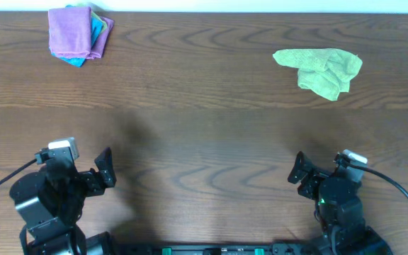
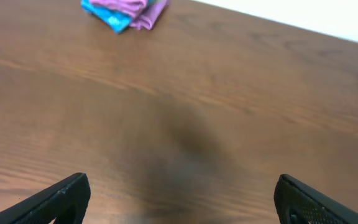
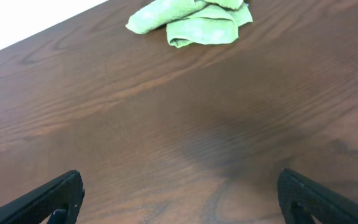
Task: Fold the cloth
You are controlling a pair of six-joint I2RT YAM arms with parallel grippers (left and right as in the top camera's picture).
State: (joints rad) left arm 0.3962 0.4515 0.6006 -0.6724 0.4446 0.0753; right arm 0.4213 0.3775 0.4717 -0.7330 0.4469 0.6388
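My left gripper (image 2: pixel 179 196) hangs well above the wooden table (image 2: pixel 229 93), jaws spread wide, holding nothing. The cloth (image 1: pixel 73 32) lies well ahead of those fingers and a little to their left, folded on top of a blue cloth (image 1: pixel 76 61). My right gripper (image 3: pixel 179 193) is also spread wide and empty, with a green cloth (image 3: pixel 191 22) well ahead of it. Both arms sit tucked back at the table's near edge.

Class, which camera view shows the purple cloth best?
Overhead: the whole purple cloth shows, folded, lying on a blue cloth. The left wrist view cuts it off at the top edge; the right wrist view misses it.
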